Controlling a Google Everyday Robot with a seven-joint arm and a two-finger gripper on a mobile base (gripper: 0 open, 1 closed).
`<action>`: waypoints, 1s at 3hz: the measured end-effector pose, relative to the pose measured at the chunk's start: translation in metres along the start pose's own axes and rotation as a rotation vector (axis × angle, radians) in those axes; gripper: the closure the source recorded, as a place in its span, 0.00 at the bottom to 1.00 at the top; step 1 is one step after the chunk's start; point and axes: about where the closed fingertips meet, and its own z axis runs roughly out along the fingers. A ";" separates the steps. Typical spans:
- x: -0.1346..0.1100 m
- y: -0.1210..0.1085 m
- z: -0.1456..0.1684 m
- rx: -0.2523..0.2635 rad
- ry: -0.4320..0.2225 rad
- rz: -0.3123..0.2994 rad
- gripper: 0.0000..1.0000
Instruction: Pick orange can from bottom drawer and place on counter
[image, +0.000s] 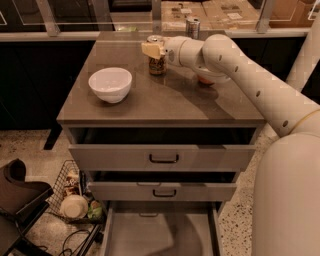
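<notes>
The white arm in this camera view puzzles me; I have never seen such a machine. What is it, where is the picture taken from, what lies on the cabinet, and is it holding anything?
It is the single arm of a mobile robot, ending in a two-finger gripper. The one camera looks down on a grey drawer cabinet from the front; where it is mounted is not known. On the counter stand a white bowl and an orange can. A taller silver can stands further back. The gripper is at the top of the orange can, which seems to rest on the counter. Whether it actually grips the can I cannot tell. The bottom drawer is pulled open.
</notes>
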 end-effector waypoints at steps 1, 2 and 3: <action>0.001 0.002 0.002 -0.004 0.001 0.001 0.13; 0.001 0.004 0.004 -0.008 0.001 0.001 0.00; 0.001 0.004 0.004 -0.008 0.001 0.001 0.00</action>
